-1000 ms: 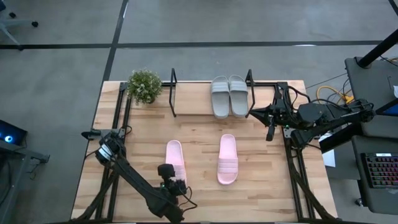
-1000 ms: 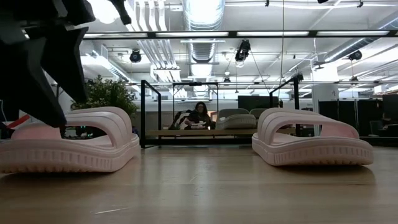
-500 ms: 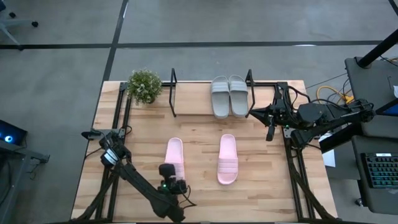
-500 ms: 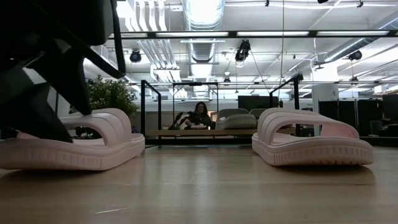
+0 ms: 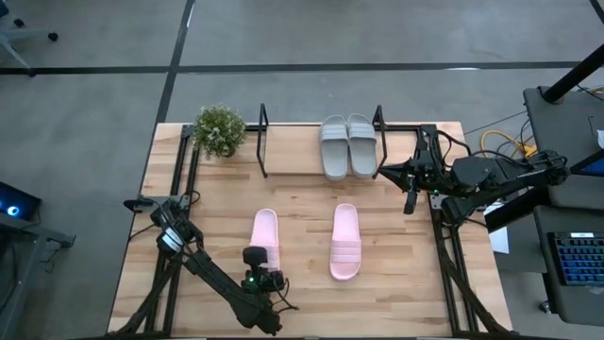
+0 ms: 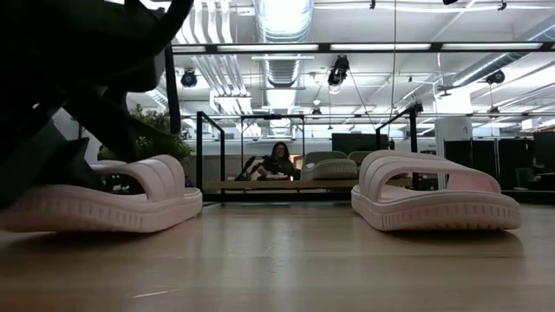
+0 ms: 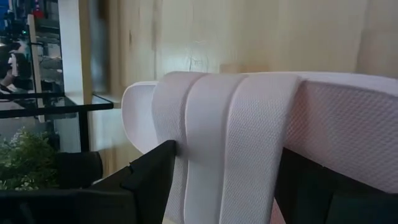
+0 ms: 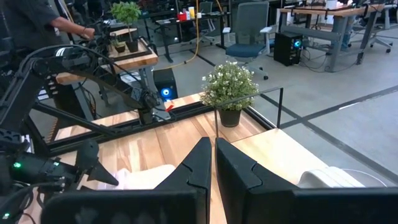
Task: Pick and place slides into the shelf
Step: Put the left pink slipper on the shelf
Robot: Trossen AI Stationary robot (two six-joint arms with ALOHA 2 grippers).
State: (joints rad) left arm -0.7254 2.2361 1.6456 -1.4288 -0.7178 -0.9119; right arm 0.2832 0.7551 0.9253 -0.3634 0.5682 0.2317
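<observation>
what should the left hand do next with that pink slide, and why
Probably close and lift. The left hand sits at the front of the left pink slide, with fingers on either side of its strap, and the slide lies on the table, not yet on the shelf holding the grey slides.

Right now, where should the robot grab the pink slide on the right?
Best guess: pinch one long side edge of the right pink slide, coming straight down from above. It lies flat, sole down, with bare table all around, and its arched strap leaves a gap underneath.
</observation>
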